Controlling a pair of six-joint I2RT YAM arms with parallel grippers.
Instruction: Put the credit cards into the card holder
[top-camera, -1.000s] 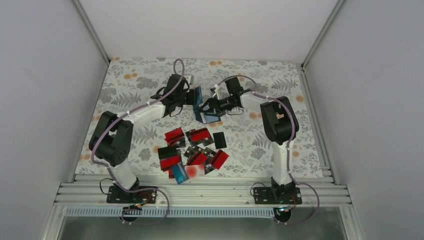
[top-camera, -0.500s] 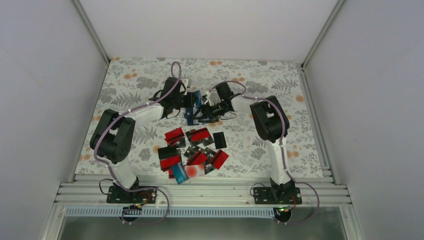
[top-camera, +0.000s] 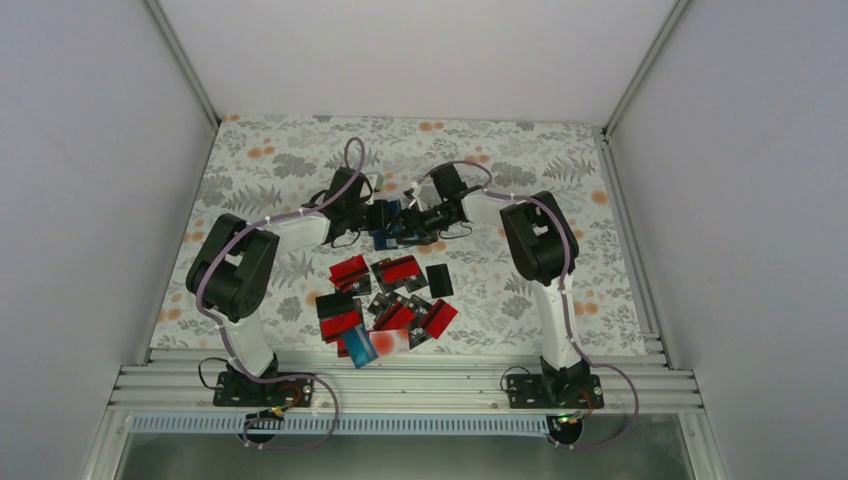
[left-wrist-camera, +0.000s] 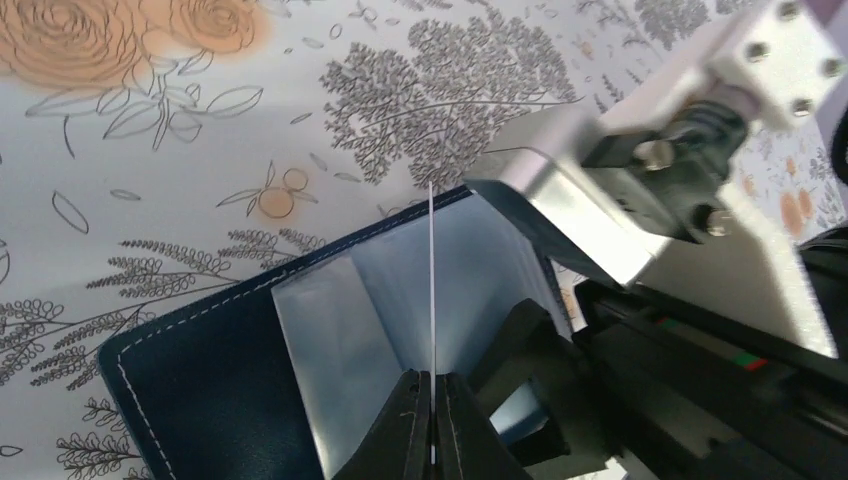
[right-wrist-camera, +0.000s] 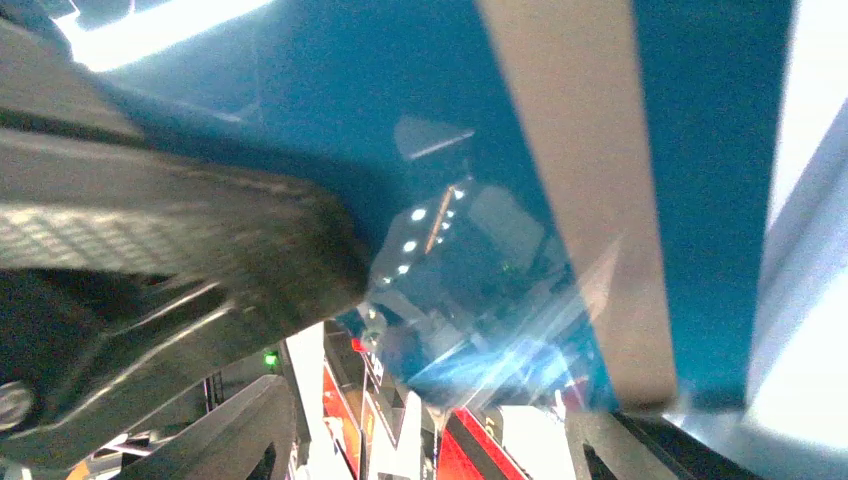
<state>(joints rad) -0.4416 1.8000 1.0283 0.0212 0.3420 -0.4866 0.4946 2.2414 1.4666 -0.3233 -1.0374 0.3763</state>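
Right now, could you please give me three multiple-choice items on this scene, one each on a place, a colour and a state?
1. The loose credit cards lie: A) on the near side of the card holder; B) beyond it; C) off the table.
2. The card holder's cover is: A) red; B) dark navy; C) white.
3. The left tool is: A) wide open; B) out of view; C) shut on a thin card.
Answers: 1 A, the top view shows them closer to the bottom edge than the holder; 2 B, the left wrist view shows navy with pale stitching; 3 C, it pinches the card's edge.
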